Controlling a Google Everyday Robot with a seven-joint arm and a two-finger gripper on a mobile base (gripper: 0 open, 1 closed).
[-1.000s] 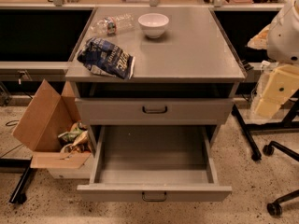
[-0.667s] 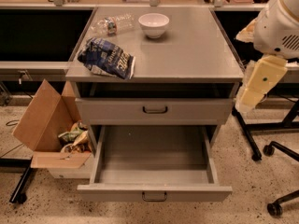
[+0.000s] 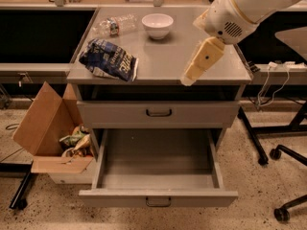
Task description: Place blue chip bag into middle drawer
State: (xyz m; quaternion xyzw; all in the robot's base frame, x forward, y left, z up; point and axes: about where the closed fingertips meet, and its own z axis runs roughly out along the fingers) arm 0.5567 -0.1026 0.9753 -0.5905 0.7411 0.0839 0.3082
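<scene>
Fingers (image 3: 200, 63) of the gripper (image 3: 187, 79) show a wide gap, fully open and empty; blue chip bag (image 3: 109, 60) lies well apart from them across the cabinet top (image 3: 163, 56) (untouched); middle drawer (image 3: 158, 163) stands open below them; judged the reach-to-grasp step; next calls for moving over the bag.

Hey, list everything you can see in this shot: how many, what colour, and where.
cabinet: 1, grey, centre
blue chip bag: 1, dark navy, cabinet top, front left
bottle: 1, clear plastic, lying at the top's back left
bowl: 1, white, top's back centre
upper drawer: 1, grey, closed, just under the top
middle drawer: 1, grey, pulled open, below it
cardboard box: 1, brown, floor left of cabinet, holding mixed items
wheeled legs: count unclear, black, floor at right
arm: 1, white, upper right
end effector: 1, cream, over the top's front right
</scene>
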